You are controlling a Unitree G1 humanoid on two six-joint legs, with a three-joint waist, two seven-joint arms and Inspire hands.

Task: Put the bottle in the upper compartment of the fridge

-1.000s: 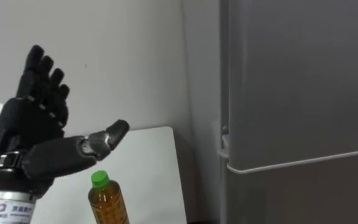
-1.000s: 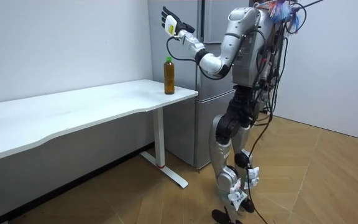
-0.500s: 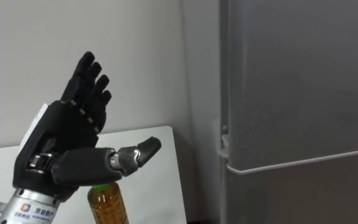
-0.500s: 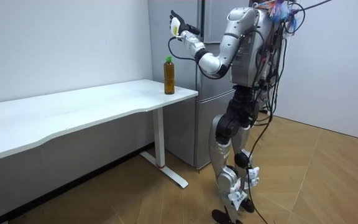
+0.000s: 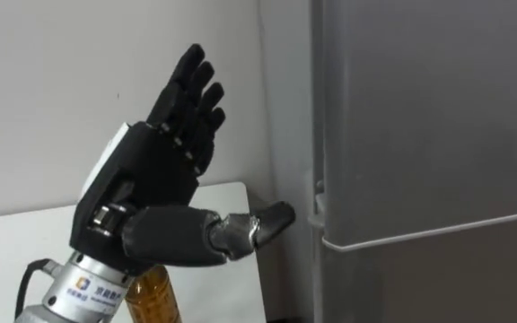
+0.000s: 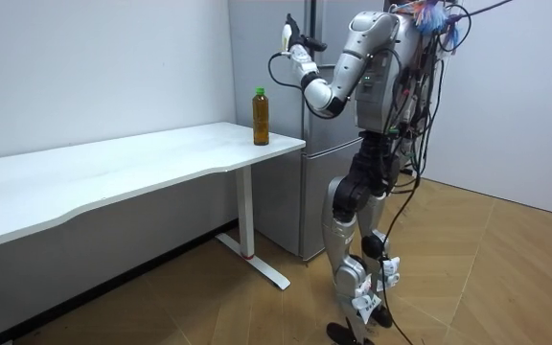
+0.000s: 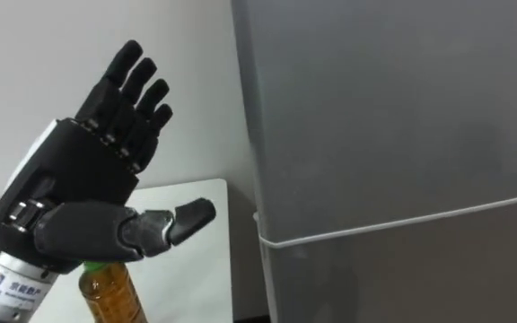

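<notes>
- Tabletop (image 6: 113, 163): white, set along a pale wall. The robot stands off its end, beside the fridge (image 5: 420, 117).
- Bottle (image 5: 151, 303): amber, upright at the tabletop's corner nearest the fridge. Nothing holds it.
- Left hand (image 5: 155, 175): raised over the bottle and empty. Its fingers are straight and the thumb (image 5: 260, 222) points at the fridge's near edge.
- Upper door shut; the seam (image 5: 438, 230) to the lower door sits about level with the thumb.
- Judged step: open the upper door first.
- To do it well: curl the fingers behind the door edge above the seam, not below it. Pull along the door's swing and open it wide. Keep the forearm off the bottle.
</notes>
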